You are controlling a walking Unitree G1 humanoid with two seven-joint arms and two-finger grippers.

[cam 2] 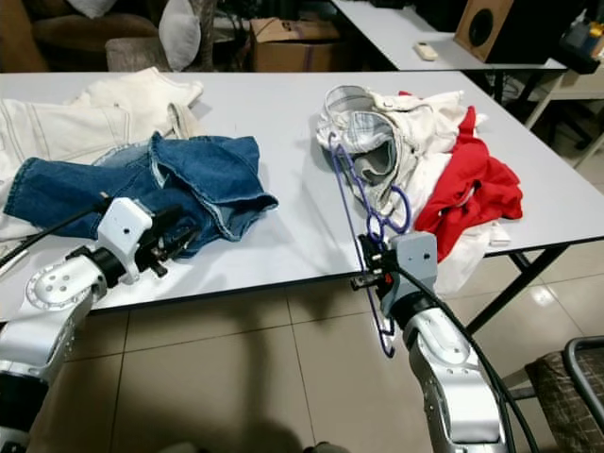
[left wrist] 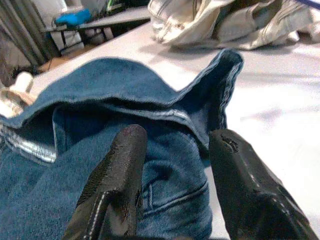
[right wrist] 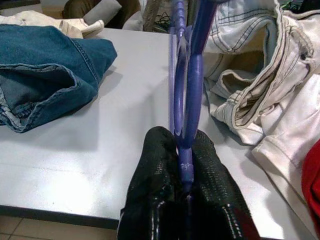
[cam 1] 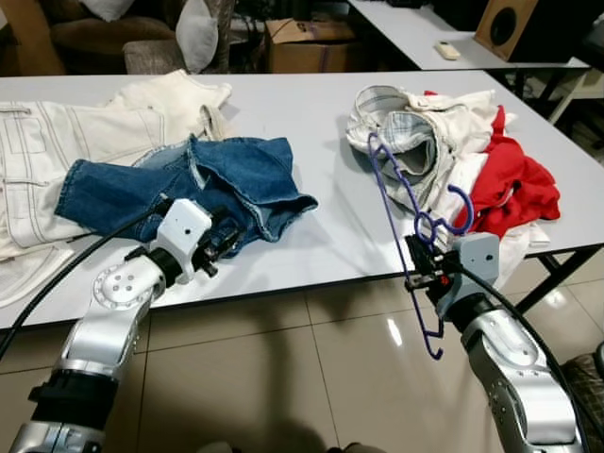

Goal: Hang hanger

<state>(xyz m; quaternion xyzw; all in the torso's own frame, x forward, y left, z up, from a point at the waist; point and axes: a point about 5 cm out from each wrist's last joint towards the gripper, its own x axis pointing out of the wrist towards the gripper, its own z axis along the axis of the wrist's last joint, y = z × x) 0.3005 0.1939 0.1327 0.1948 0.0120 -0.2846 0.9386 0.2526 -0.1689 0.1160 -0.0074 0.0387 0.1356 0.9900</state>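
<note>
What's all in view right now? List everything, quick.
hanger: one, purple, held upright at the table's near edge
jeans: one, blue, table's left half
pale garments: cream, far left
clothes pile: white, checked and red, table's right side
tables: two, white
cardboard box: one, brown, behind the table
speaker: one, wooden, on the far table
left gripper: open, over the jeans
right gripper: shut on the hanger
</note>
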